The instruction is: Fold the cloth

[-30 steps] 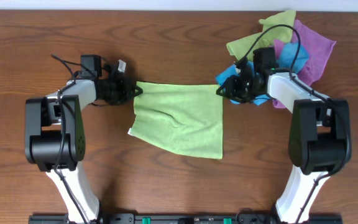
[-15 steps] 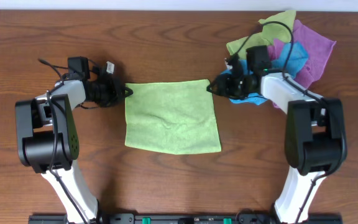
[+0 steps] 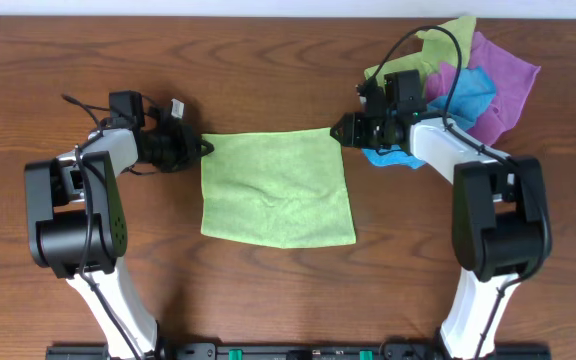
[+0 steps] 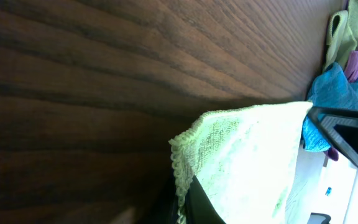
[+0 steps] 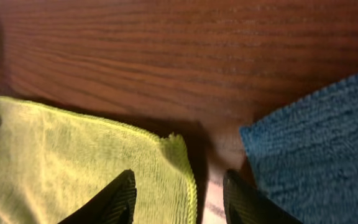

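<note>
Moved in a little since half a second ago, the right gripper (image 3: pixel 343 128) has its fingers spread wide and holds nothing. One far corner of the lime-green square microfibre cloth (image 3: pixel 276 190) lies between them. At the other far corner the left gripper (image 3: pixel 196 147) stays closed on the fabric. The cloth lies flat on the brown wooden table (image 3: pixel 268 60).

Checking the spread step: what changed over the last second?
The cloth was drawn flat and square, shifting slightly left. The right gripper stayed open, not holding its corner, and shifted slightly upward in the overhead view. The left gripper still pinches its corner; the pile of other cloths stayed put.
</note>
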You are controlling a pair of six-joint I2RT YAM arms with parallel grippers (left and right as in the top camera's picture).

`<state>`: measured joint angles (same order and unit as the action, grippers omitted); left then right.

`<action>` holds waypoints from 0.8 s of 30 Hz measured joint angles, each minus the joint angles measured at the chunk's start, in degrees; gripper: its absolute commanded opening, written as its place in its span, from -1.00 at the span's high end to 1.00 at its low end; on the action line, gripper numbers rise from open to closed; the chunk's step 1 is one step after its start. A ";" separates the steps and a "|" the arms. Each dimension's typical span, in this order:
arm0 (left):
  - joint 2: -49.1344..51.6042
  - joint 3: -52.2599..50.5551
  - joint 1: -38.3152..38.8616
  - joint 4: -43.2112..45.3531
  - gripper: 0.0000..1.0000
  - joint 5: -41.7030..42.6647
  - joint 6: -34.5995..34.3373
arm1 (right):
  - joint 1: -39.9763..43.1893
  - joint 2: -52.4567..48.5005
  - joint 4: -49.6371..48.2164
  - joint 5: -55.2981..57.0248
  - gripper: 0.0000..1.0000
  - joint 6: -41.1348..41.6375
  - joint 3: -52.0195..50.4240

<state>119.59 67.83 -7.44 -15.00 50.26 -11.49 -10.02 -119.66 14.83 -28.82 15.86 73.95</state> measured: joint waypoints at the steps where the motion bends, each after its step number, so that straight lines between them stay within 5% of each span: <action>1: 0.00 0.00 0.00 0.00 0.89 0.00 0.00 | -0.13 -0.55 -0.17 0.00 0.10 0.02 0.00; 10: 0.00 0.00 0.00 -0.22 0.89 0.17 0.00 | -1.92 -1.01 -1.79 0.20 0.14 0.07 0.24; 17: 0.00 0.00 0.00 -0.26 0.88 0.17 0.02 | -2.34 -1.53 -2.45 0.94 0.58 1.01 0.24; 20: 0.00 0.00 0.00 -0.28 0.89 0.17 0.02 | -2.34 -1.77 -2.45 1.51 0.97 1.49 0.24; 24: 0.00 0.00 0.00 -0.50 0.89 0.26 0.09 | -2.34 -1.84 -2.40 1.44 0.97 1.73 0.24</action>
<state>119.59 67.83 -7.44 -15.51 50.52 -11.40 -12.36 -121.49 12.43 -27.38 17.58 74.19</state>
